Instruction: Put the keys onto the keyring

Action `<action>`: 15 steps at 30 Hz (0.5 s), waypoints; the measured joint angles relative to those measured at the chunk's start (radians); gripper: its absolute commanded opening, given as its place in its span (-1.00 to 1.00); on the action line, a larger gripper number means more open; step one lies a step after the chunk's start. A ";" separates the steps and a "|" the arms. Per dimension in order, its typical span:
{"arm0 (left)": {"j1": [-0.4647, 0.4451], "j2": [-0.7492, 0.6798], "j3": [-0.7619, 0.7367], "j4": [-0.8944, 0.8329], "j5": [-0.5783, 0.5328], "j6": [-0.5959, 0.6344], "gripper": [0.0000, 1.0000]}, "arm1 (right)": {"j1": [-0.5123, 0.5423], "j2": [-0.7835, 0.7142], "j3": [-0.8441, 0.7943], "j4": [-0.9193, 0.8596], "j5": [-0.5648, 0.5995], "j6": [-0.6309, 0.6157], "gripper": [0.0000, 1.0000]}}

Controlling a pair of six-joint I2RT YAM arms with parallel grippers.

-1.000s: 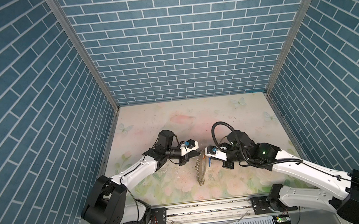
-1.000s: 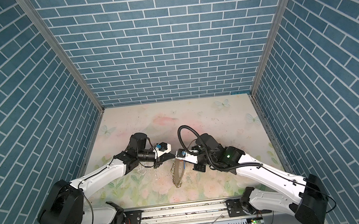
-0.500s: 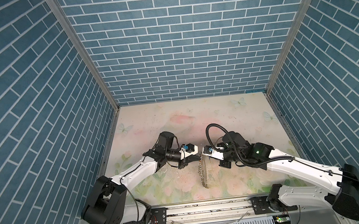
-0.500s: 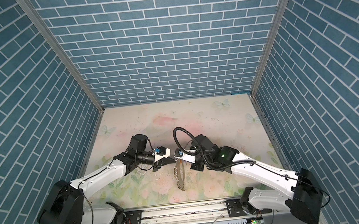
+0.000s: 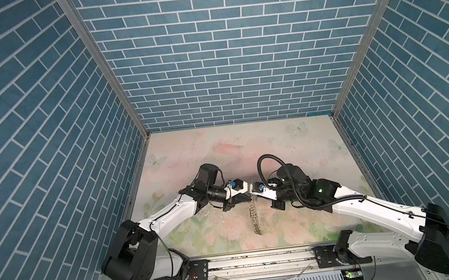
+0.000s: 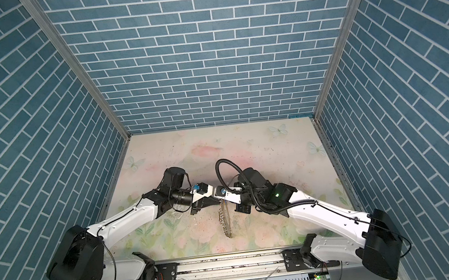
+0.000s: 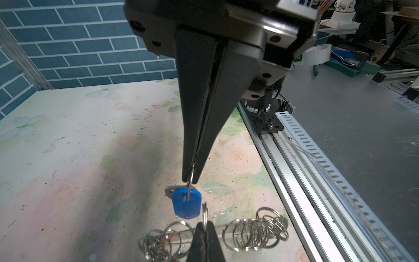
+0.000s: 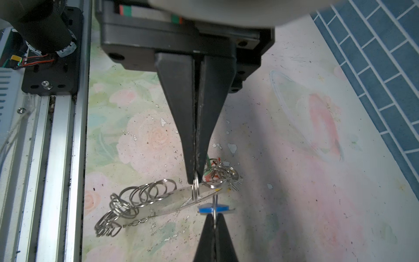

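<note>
Two grippers meet tip to tip over the mat [image 5: 219, 152]. Our right gripper [image 7: 190, 178] has its fingers pressed together on a small ring, and the blue key [image 7: 186, 205] dangles from that ring just past the tips. Straight ahead of those tips stands our left gripper [image 8: 194, 179], its fingers squeezed just as tight on one split ring of the keyring [image 8: 163, 200]. That pinched ring sits just beside the blue tag; we cannot tell whether the two touch.

From the left gripper's tips the hoop runs away edge-on, with loose split rings bunched along it towards the rail [image 8: 61, 158]. On the other side of the same tips, close by, hangs a clump of rings with green and red tags [image 8: 210, 166].

In both top views the keyring hangs from the joined tips down towards the mat. We cannot tell whether its lower end rests there. Both arms reach in from the rail, and the keyring is between them.
</note>
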State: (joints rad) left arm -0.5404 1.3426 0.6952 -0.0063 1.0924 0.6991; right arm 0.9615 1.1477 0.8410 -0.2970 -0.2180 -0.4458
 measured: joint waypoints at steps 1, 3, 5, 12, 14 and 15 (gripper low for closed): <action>0.000 0.000 0.000 0.000 0.002 -0.003 -1.00 | 0.000 0.000 0.000 0.000 -0.006 0.000 -1.00; 0.000 0.000 0.000 0.000 0.005 -0.008 -1.00 | 0.000 0.000 0.000 0.001 -0.015 0.000 -1.00; 0.000 0.000 0.000 0.000 0.006 -0.013 -1.00 | 0.001 0.000 0.000 0.001 -0.024 0.000 -1.00; 0.000 0.000 0.000 0.003 0.006 -0.030 -1.00 | 0.001 0.000 -0.009 0.001 -0.040 0.000 -1.00; 0.001 0.000 0.000 0.005 0.009 -0.037 -1.00 | 0.001 0.000 -0.014 0.001 -0.038 0.000 -1.00; 0.002 0.000 0.000 0.008 0.011 -0.041 -1.00 | 0.001 0.000 -0.018 0.002 -0.036 0.000 -1.00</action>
State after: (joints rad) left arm -0.5388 1.3430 0.6952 0.0013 1.1038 0.6579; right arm 0.9623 1.1481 0.8227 -0.2951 -0.2543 -0.4458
